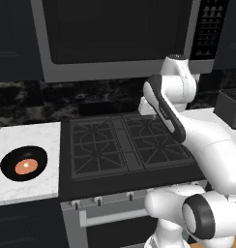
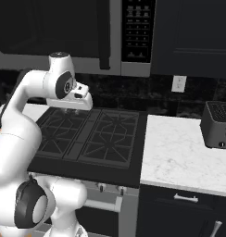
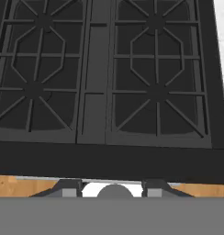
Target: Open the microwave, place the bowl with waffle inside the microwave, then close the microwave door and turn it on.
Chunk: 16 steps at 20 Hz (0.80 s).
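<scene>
Black vertical door handle (image 2: 103,34) of the shut microwave (image 2: 64,37) lies at 1 o'clock above the empty, part-open gripper (image 2: 71,110).

Location: a home kitchen. A gas stove (image 1: 127,145) sits below a microwave (image 1: 120,38). A toaster (image 2: 219,125) stands on the marble tabletop (image 2: 179,157).

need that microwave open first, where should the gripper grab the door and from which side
Probably the black vertical bar handle at the right edge of the microwave door, beside the button panel. Come straight at the front, fingers either side of the bar: it stands upright and the door is shut flat. The gripper hangs open over the stove.
</scene>
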Motion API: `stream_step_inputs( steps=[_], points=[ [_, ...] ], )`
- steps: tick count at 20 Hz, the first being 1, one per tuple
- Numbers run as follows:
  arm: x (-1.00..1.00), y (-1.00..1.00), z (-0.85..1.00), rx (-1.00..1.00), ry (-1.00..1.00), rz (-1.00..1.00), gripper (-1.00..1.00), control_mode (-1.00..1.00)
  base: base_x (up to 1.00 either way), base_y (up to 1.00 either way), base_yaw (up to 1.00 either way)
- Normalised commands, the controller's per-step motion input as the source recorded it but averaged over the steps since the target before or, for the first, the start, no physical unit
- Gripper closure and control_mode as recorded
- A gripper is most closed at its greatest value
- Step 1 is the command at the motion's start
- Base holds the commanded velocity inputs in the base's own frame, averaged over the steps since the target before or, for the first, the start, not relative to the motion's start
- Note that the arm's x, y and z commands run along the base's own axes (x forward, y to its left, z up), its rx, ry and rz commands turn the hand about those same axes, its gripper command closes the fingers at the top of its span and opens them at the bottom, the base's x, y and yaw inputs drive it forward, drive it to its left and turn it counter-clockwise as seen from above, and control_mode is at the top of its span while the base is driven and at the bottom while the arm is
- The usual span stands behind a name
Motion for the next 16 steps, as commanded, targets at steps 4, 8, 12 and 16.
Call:
stream_step_inputs(
  steps=[4,8,12,16],
  points=[
    [-0.05,0.0,0.0,0.0,0.0,0.0,-1.0,-1.0,0.0,0.0,0.0],
    [-0.2,-0.02,0.19,0.0,-0.13,0.0,-1.0,-1.0,0.0,0.0,0.0],
    [-0.17,-0.09,0.75,0.0,-0.4,0.0,-1.0,-1.0,0.0,0.0,0.0],
    [-0.06,0.0,0.9,-0.02,-0.37,0.0,-1.0,-1.0,0.0,0.0,0.0]
  ],
)
